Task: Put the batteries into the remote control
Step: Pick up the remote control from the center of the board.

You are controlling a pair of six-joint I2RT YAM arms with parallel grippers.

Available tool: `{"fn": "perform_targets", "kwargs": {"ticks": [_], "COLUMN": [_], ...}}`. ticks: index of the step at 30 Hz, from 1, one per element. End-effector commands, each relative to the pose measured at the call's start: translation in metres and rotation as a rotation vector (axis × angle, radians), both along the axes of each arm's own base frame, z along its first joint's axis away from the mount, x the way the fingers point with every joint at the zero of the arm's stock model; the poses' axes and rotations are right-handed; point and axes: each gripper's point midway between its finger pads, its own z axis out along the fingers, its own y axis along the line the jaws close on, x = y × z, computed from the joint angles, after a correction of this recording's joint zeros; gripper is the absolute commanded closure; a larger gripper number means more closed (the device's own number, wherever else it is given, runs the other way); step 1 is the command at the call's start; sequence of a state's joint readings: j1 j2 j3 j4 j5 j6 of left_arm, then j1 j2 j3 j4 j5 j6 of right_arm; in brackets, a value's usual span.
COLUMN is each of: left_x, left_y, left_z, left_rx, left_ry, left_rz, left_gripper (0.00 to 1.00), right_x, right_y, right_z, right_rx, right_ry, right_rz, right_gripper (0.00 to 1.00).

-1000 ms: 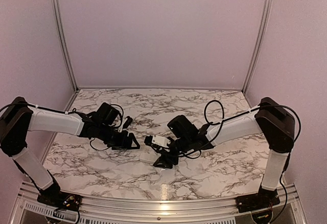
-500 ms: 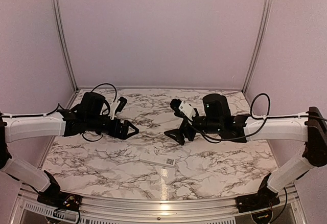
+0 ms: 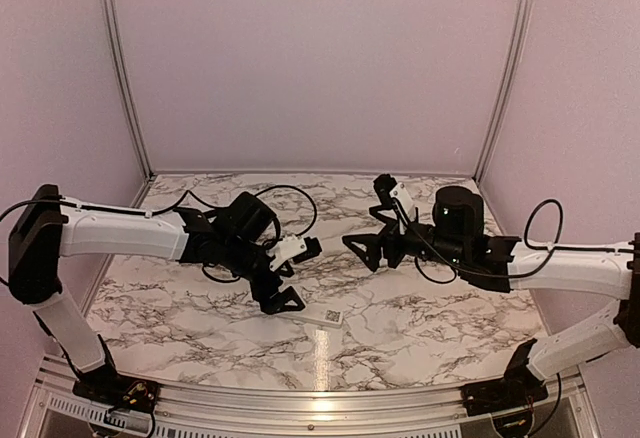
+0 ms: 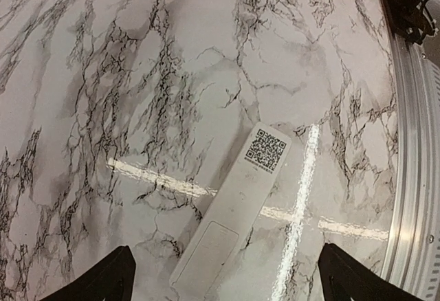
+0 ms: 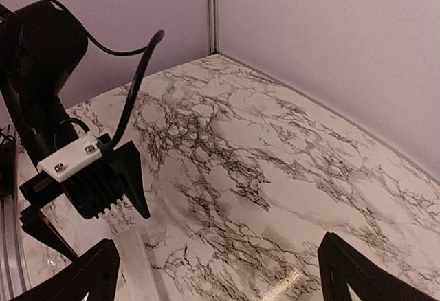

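The remote control (image 4: 234,208) lies flat on the marble table, back side up, with a QR code near one end and its battery cover shut. It also shows as a small white bar (image 3: 322,315) in the top view. My left gripper (image 4: 227,284) hovers open just above it, one fingertip on each side and neither touching. The same gripper (image 3: 301,276) appears mid-table in the top view. My right gripper (image 3: 364,216) hangs open and empty farther back, away from the remote. The batteries are out of view.
The marble table (image 3: 430,318) is walled by pale panels at the back and sides. A metal rail (image 4: 412,177) runs along its near edge. In the right wrist view the left gripper (image 5: 89,177) and its cable stand close on the left, by the remote's end (image 5: 141,263).
The remote, between the grippers a second ago, now lies alone on the table. The left gripper swung back over it. The right gripper drew away toward the back right.
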State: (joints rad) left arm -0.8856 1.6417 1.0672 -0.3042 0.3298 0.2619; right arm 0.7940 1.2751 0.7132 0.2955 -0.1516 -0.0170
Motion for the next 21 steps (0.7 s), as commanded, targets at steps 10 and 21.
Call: {"fn": "perform_targets", "kwargs": {"ticks": [10, 21], "left_x": [-0.009, 0.002], "left_y": [-0.002, -0.005], "left_z": [-0.072, -0.087], "left_rx": [0.227, 0.276], "left_ry": [-0.074, -0.128], "left_rz": [-0.205, -0.228], "left_gripper": [0.11, 0.22], "right_x": [-0.011, -0.008], "right_y": [-0.021, -0.028], "right_z": [0.032, 0.018], "right_rx": [0.146, 0.176], "right_ry": [-0.016, 0.055], "right_rz": [-0.014, 0.037], "right_gripper": [0.01, 0.01]}}
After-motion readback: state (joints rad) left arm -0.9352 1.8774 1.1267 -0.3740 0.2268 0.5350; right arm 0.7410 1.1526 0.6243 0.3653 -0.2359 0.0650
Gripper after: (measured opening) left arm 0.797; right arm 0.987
